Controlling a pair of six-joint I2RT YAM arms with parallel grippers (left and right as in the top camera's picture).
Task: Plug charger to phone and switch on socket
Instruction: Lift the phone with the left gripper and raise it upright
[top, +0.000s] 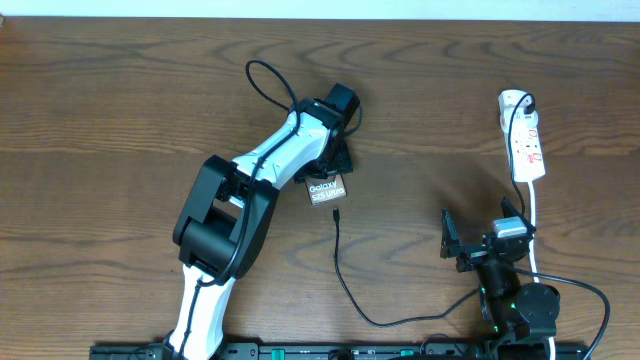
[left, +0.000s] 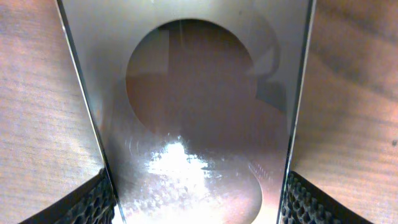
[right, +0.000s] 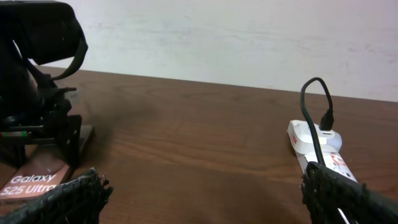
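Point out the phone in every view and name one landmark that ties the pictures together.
Overhead: the phone lies near the picture's centre, at the tip of the left gripper.
Left wrist: the phone fills the frame between the fingers.
Right wrist: the phone is in the bottom left corner, "Galaxy" text showing.
Shared landmark: the left gripper straddling the phone.

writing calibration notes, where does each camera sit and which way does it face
overhead: above the table, straight down on left arm, right arm, phone and socket
left wrist: on the left arm, close on the phone between the left fingers
right wrist: low on the right arm, facing the wall; right fingers below, socket right, left end effector left
shared: all three see the phone
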